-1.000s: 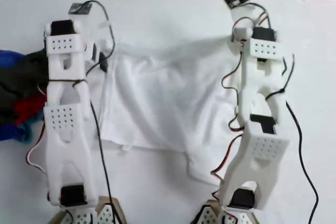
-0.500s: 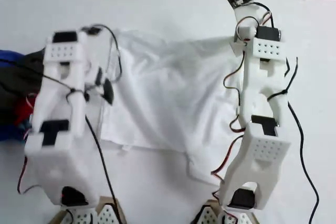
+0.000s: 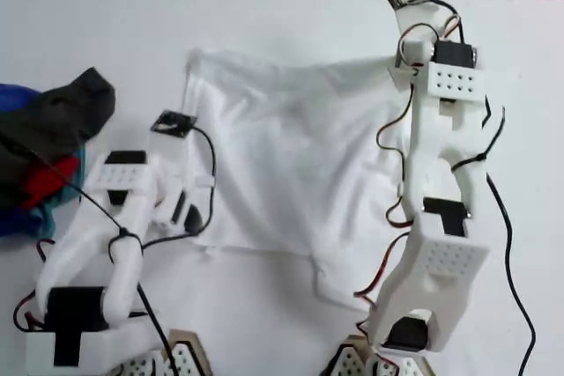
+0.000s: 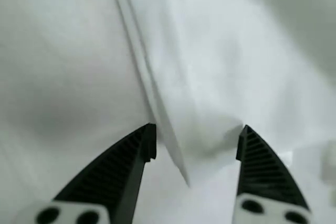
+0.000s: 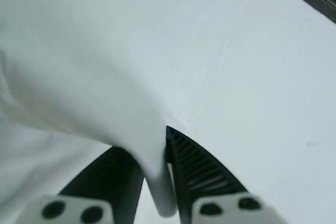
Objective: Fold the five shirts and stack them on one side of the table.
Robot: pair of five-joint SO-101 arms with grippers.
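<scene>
While the right arm lies stretched along the far-right side of the cloth, I note its black-fingered right claw [image 5: 157, 153] closed tight on a pinched fold of the white fabric shirt [image 3: 291, 156]. The fold stands up between the two fingers and the rest of the cloth falls away from it. From the high view, that grip sits at the shirt's far right corner, and the cloth runs taut-ish from there toward the far left corner.

Shirt position: spread open and wrinkled across the middle of the white table [image 3: 264, 15], between the two arms, with a small flap trailing off its near edge.

The left arm is folded back near its base. The black-fingered left claw [image 4: 197, 142] is wide open and holds nothing. It hangs just above the shirt's left edge, and a hemmed edge of the cloth runs up between the two fingertips, touching neither that I can see.

A heap of dark grey, red and blue garments [image 3: 62, 116] is bunched at the table's left edge, well apart from the spread shirt
</scene>
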